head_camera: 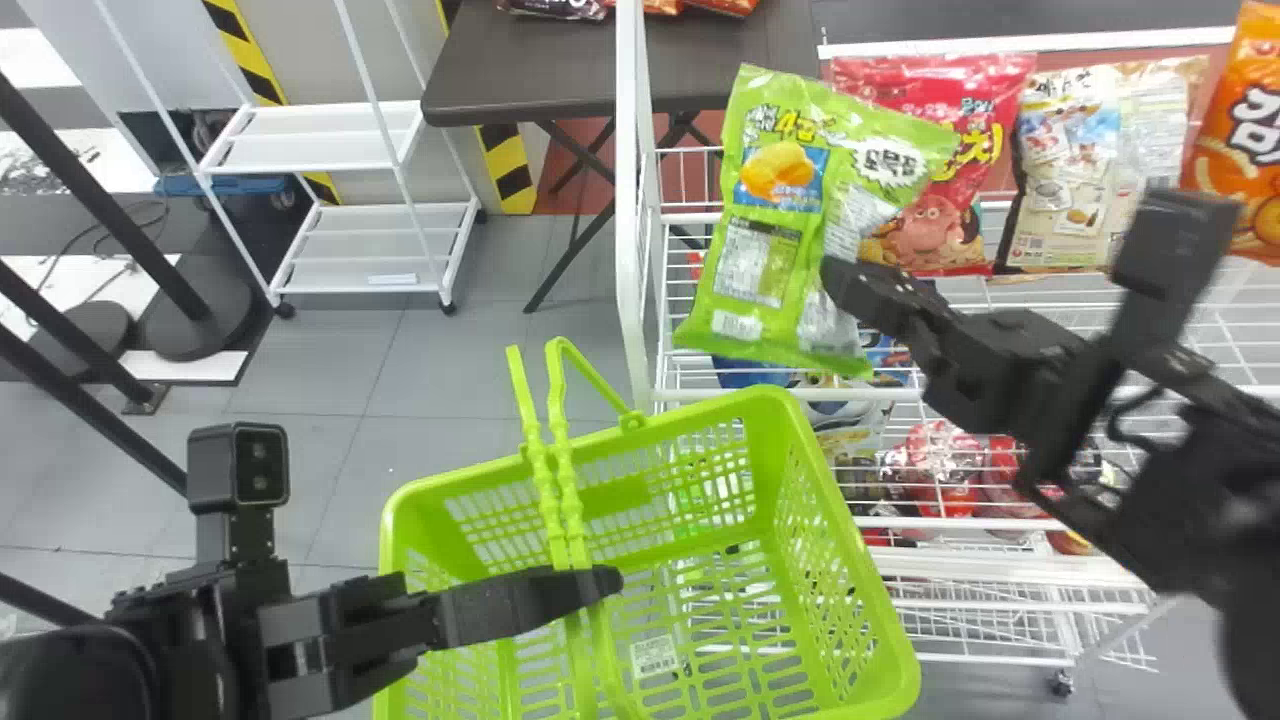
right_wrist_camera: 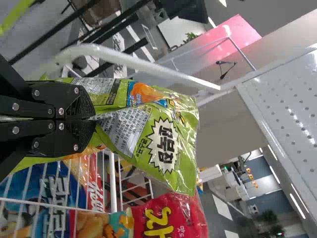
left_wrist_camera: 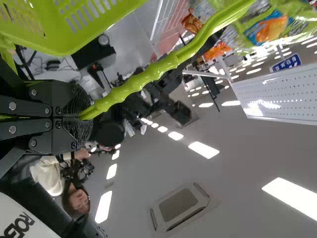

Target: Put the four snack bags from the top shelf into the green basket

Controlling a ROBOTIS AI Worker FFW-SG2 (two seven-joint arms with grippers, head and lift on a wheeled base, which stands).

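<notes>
Close up and big, the robot's right arm [head_camera: 1180,500] came in at the right side. Its left arm [head_camera: 215,620] was in the bottom left corner.

Biggest of the other things was the white wire rack [head_camera: 628,200]. It had a top shelf [head_camera: 690,394], and more snacks sat lower down. Behind it was a dark table [head_camera: 530,60] with some packs [head_camera: 555,8] on it. White thin posts held up a small rack [head_camera: 310,150] off to the left.

Next came the green basket [head_camera: 840,560], with its wide top facing up, in front of the white wire rack. The green snack bag [head_camera: 785,220] was up by the left end of the top shelf, leaning a bit, past the back side of the basket. It was in front of part of the red bag [head_camera: 930,90]. Beside that stood the cream bag [head_camera: 1080,160], and then the orange bag [head_camera: 1255,60] at the far right, both on the top shelf.

Smaller still, the right gripper [head_camera: 845,285] was pinched tight on one side of the green snack bag. The left gripper [head_camera: 605,583] was squeezed on the basket's handles [head_camera: 541,460], over the basket. Littlest was a white sticker [head_camera: 655,656] on the basket's floor.
</notes>
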